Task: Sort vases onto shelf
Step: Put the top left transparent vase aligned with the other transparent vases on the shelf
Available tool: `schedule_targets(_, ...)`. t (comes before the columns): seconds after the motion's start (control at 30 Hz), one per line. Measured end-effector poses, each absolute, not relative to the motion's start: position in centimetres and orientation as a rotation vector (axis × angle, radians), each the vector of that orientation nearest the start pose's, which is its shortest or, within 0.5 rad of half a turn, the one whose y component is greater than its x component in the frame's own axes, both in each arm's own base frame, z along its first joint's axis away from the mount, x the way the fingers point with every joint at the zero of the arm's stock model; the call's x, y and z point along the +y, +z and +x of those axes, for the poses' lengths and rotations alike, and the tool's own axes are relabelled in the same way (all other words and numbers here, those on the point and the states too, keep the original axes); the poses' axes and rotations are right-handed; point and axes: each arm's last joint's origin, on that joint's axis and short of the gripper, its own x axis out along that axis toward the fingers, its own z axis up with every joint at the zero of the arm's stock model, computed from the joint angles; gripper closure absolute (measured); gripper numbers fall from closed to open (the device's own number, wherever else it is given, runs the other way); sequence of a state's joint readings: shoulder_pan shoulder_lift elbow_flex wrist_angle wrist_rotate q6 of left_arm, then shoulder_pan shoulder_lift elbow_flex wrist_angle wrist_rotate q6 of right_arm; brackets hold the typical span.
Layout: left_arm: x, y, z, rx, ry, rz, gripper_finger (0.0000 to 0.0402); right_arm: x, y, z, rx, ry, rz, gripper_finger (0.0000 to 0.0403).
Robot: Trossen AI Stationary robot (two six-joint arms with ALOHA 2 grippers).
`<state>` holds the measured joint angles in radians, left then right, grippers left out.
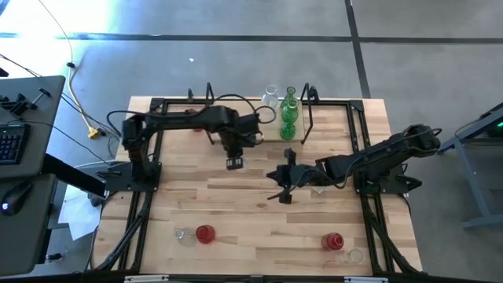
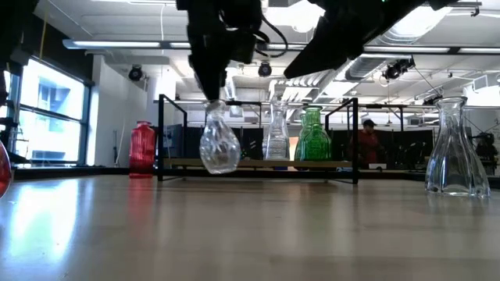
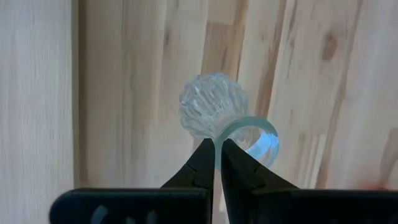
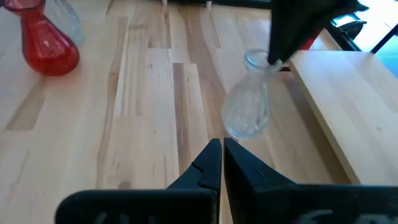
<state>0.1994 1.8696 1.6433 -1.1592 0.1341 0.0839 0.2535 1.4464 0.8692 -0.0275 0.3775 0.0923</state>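
While the shelf [image 1: 250, 130] is sitting at twelve o'clock on the table [image 1: 259, 212], the left gripper [image 3: 217, 148] is pinching the rim of a clear vase [image 3: 210, 113] and holding it up in the air near the middle. The right gripper [image 4: 222, 149] is squeezed tight on nothing, at three o'clock from it.
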Motion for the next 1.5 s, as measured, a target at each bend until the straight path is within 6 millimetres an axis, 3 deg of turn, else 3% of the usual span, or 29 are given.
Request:
schedule_targets(0.33,7.9,24.7,39.2,1.396,-0.045,-0.142,0.0400,7.3,22.7,29.4,0.576,-0.133,-0.091,0.0403)
schedule_targets(1.1,8.0,24.7,39.7,1.362,-0.040,-0.135,0.0381,7.8,22.7,29.2,0.572,-0.140,-0.055,0.0403)
schedule_targets(1.5,8.0,24.8,39.9,1.341,-0.039,-0.128,0.0308,7.7,22.7,29.2,0.573,-0.140,-0.056,0.0403)
